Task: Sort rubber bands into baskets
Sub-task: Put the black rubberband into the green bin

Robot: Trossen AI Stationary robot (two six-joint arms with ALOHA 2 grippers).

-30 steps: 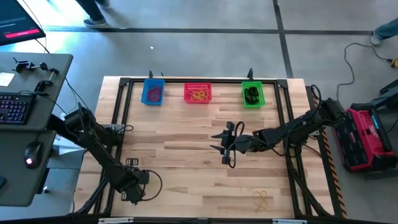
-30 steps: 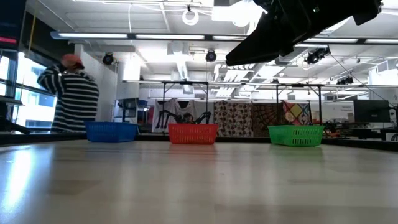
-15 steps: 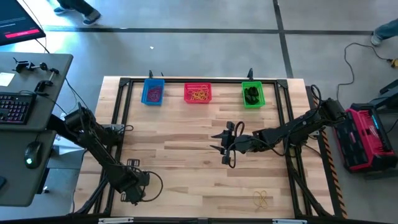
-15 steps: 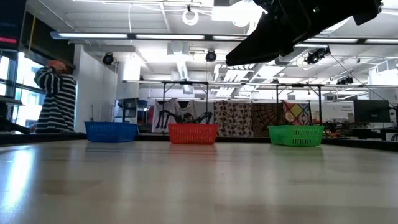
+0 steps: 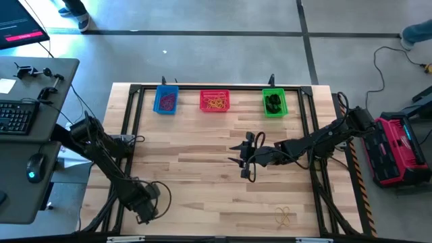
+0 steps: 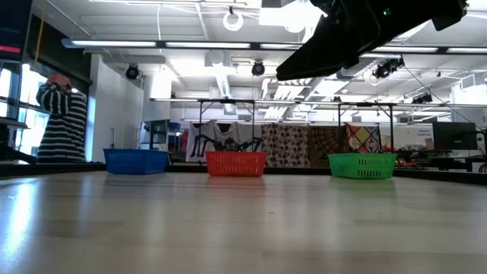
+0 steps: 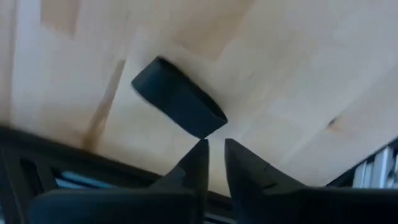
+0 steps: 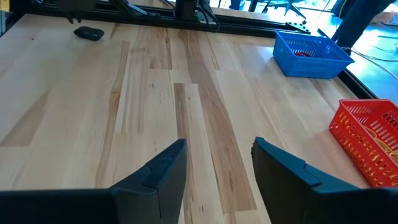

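Since a moment ago our left gripper (image 7: 214, 146) has shifted a little at the near left corner of the table (image 5: 202, 169), and its fingers (image 7: 196, 162) have come nearly together. Only a thin gap is left, and nothing is in it. One thick dark band (image 7: 179, 98) lies flat on the wood just past the tips, not picked up.

A few tan bands (image 5: 283, 216) lie near the right front edge. At the far edge stand the blue basket (image 5: 166, 100), the red basket (image 5: 214, 100) and the green basket (image 5: 273, 102), each with bands inside.

Our right gripper (image 5: 246, 156) hangs over the middle of the table, fingers wide apart and holding nothing.

We think we are trying to pick up the dark band. Next, we likely need to open up, get a finger on each side of it, squeeze, then carry it to the green basket, where the other dark ones seem to sit.
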